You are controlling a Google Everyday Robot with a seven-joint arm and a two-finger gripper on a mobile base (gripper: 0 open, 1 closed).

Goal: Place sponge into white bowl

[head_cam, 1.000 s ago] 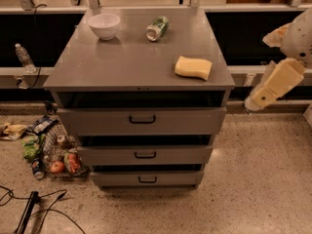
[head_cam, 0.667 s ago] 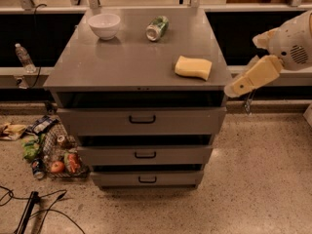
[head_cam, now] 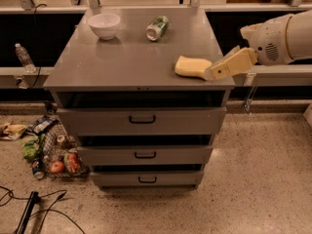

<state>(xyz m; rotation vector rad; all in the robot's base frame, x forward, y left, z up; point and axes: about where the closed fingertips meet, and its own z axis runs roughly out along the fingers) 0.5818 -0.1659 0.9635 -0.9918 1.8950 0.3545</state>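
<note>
The pale yellow sponge (head_cam: 191, 67) lies flat on the grey cabinet top (head_cam: 126, 57), near its right front corner. The small white bowl (head_cam: 104, 25) stands upright and empty at the back left of the same top. My gripper (head_cam: 214, 71) reaches in from the right on a white arm. Its cream tip appears at the sponge's right end in the picture. I cannot tell how high it is or whether it is touching the sponge.
A crushed green-and-white can (head_cam: 157, 28) lies at the back middle, right of the bowl. The cabinet has three drawers (head_cam: 142, 119), slightly pulled out. A water bottle (head_cam: 23, 57) lies on the left ledge. Litter (head_cam: 48, 150) and cables (head_cam: 29, 213) are on the floor at left.
My gripper has moved left, from beside the cabinet's right edge towards the sponge's right end. The sponge, bowl and can have not moved.
</note>
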